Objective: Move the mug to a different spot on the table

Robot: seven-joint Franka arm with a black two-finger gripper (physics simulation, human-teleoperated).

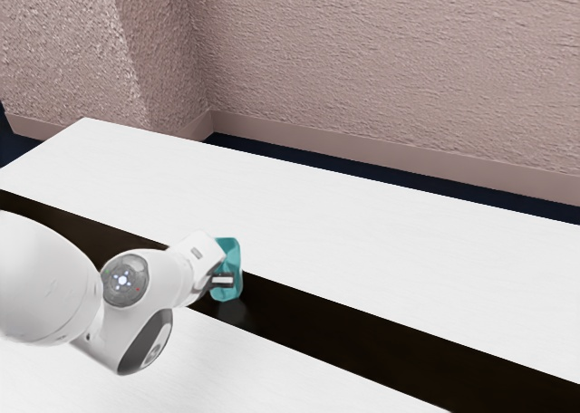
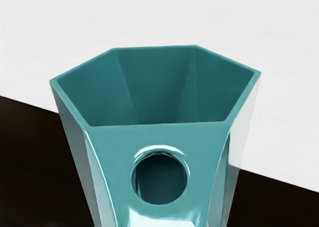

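A teal six-sided mug [image 1: 232, 254] hangs at the tip of my arm in the exterior view's lower left, over the far edge of a black stripe [image 1: 381, 336] in the white table [image 1: 362, 214]. My gripper [image 1: 223, 282] is shut on the mug at its side, and the white hand hides part of it. A faint shadow lies on the stripe just beneath it. In the wrist view the mug [image 2: 164, 97] sits right under my hand with its empty inside facing me, and its side [image 2: 159, 137] with a round hole is nearest the camera.
The white table runs far toward the exterior view's right and back, up to a pinkish wall [image 1: 381, 60] with a baseboard. The arm's large white joints [image 1: 54, 295] take up the lower left corner.
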